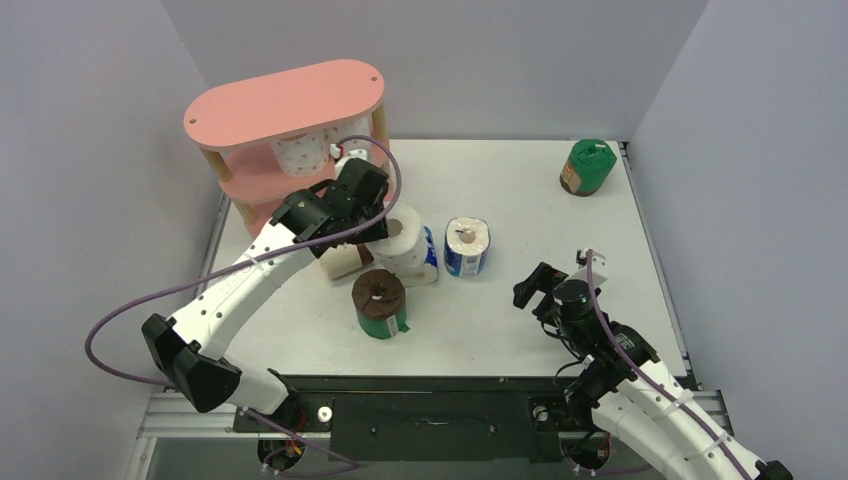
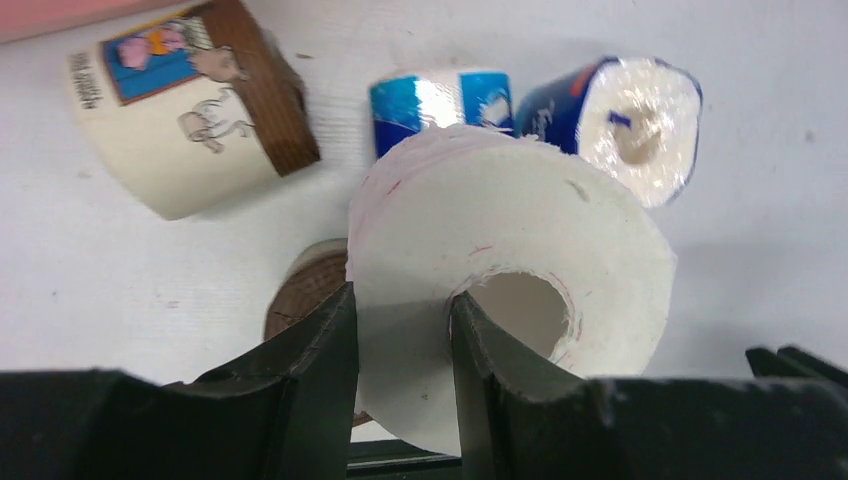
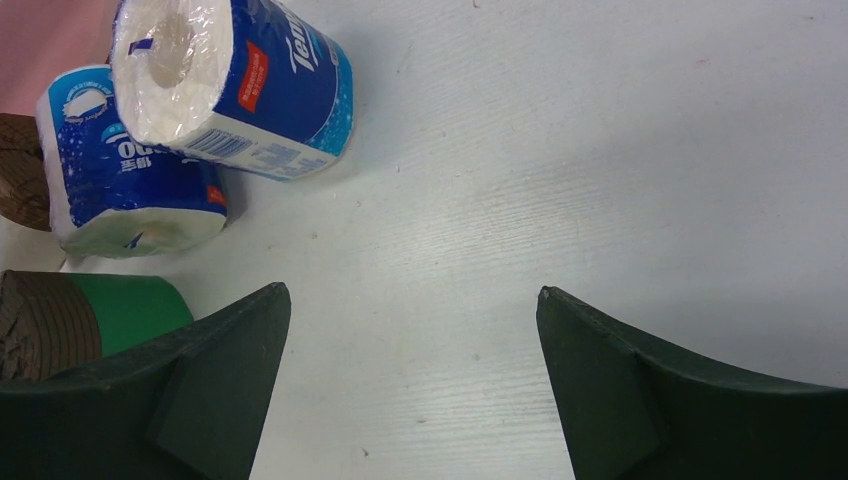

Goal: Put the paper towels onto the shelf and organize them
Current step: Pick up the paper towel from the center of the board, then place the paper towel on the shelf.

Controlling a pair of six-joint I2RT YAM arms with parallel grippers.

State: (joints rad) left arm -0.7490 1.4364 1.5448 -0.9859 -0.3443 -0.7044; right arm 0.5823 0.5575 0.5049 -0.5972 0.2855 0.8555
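Note:
The pink three-tier shelf (image 1: 285, 100) stands at the far left, with white pink-dotted paper towels (image 1: 300, 155) on its middle board. My left gripper (image 1: 383, 222) (image 2: 403, 300) is shut on the wall of a white roll (image 1: 407, 238) (image 2: 500, 225), one finger inside the core and one outside. That roll hangs over a blue-and-white roll (image 1: 432, 264) (image 2: 440, 95). A second blue roll (image 1: 467, 246) (image 3: 240, 80) stands beside it. A beige roll (image 1: 343, 262) (image 2: 180, 120) and a brown-topped green roll (image 1: 380, 303) (image 3: 110, 315) lie close by. My right gripper (image 1: 530, 285) (image 3: 412, 292) is open over bare table.
Another green-wrapped roll (image 1: 587, 166) stands alone at the far right corner of the white table (image 1: 520, 190). Grey walls close in the left, back and right sides. The left arm's purple cable (image 1: 130, 310) loops out past the table's left edge.

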